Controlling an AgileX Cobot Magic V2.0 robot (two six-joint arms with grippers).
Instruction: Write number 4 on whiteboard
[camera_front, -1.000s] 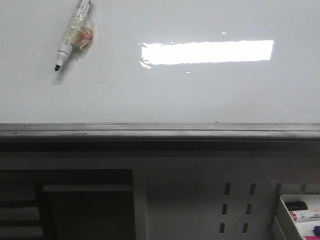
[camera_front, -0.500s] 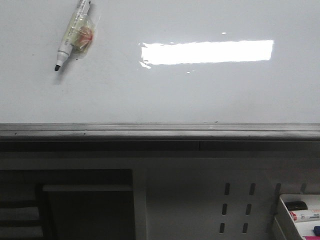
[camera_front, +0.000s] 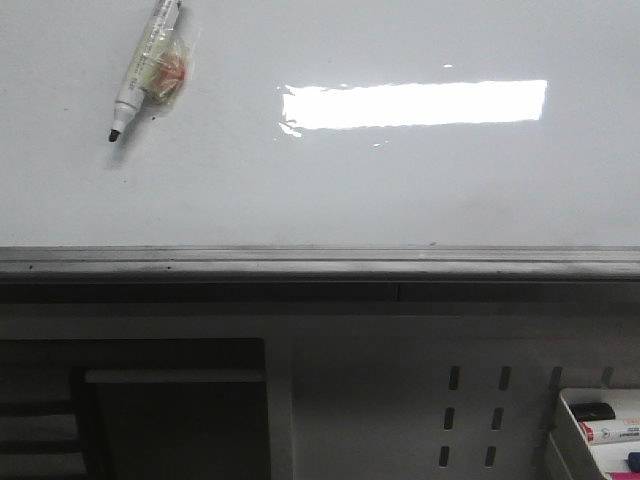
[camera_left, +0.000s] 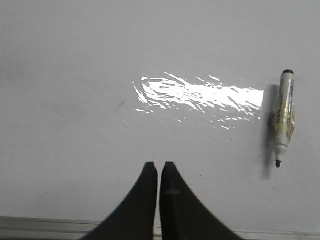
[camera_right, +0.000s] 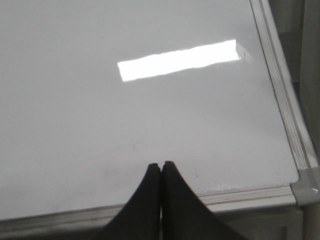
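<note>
Front view: I see the whiteboard (camera_front: 330, 190) filling the upper frame, its grey rail (camera_front: 320, 262) below; a marker (camera_front: 140, 70) lies uncapped at 10 o'clock, tip toward 7 o'clock. No stroke is visible on the board. Left wrist view: my left gripper (camera_left: 159, 170) has its fingers slightly open, holding nothing, with the marker well apart. Right wrist view: my right gripper (camera_right: 160, 170) is pressed together above the board's near edge.

A bright rectangular glare patch sits on the glossy whiteboard (camera_front: 400, 190); the shelving below is dim; pictures slightly soft, grainy.
</note>
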